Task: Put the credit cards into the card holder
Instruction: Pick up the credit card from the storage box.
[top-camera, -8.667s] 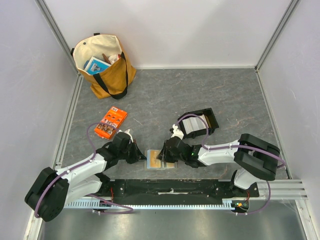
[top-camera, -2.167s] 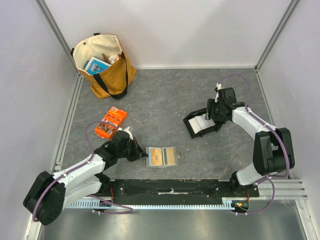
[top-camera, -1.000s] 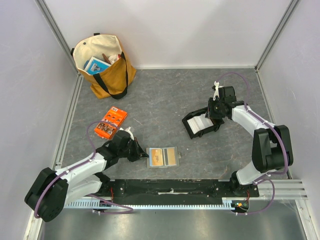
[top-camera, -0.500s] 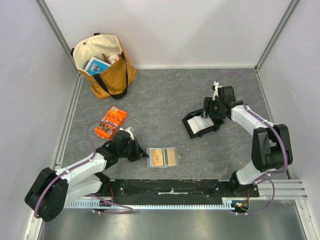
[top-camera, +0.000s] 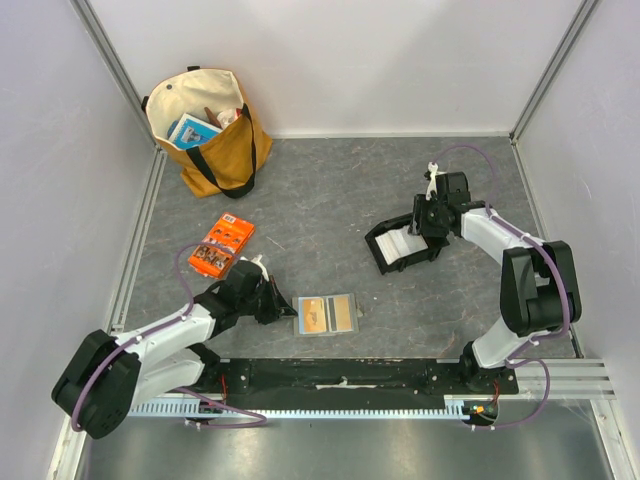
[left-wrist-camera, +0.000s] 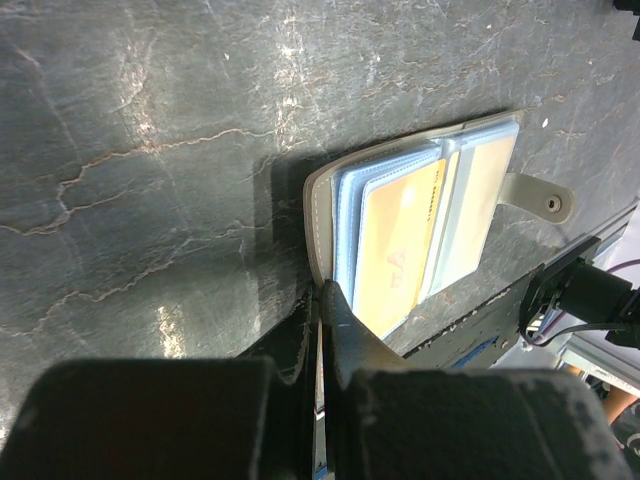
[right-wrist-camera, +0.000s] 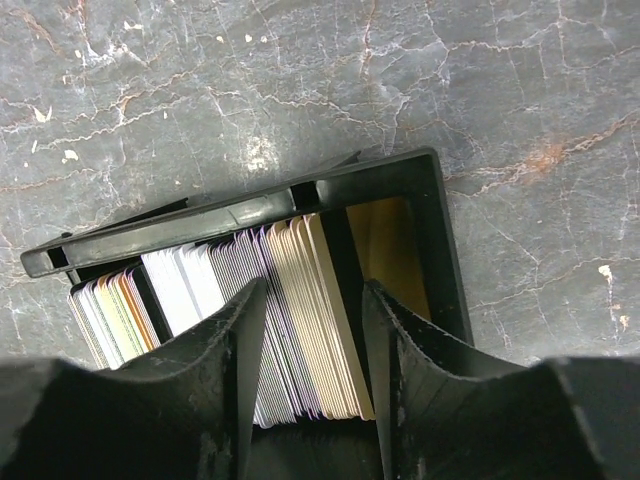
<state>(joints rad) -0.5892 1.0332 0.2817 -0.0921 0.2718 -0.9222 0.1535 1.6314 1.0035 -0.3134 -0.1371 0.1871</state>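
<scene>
The olive-grey card holder (top-camera: 326, 314) lies open near the front edge, with an orange-yellow card (left-wrist-camera: 398, 245) in its clear sleeves and its snap tab (left-wrist-camera: 545, 199) spread to the side. My left gripper (top-camera: 280, 308) is shut on the holder's left cover edge (left-wrist-camera: 322, 290). The credit cards (right-wrist-camera: 295, 310) stand as a stack of white, pale grey and tan cards in a black tray (right-wrist-camera: 250, 213), which also shows in the top view (top-camera: 377, 245). My right gripper (right-wrist-camera: 312, 300) is open and straddles the tan end of the stack from above, and it also shows in the top view (top-camera: 422, 228).
An orange printed packet (top-camera: 221, 246) lies left of centre. A tan tote bag (top-camera: 205, 130) with items stands at the back left corner. A black rail (top-camera: 340, 375) runs along the near edge. Walls close in on the left, back and right.
My right gripper left the card holder and moved to the black tray at the right. In the last second it and the tray shifted only slightly. My left gripper has kept its hold.
</scene>
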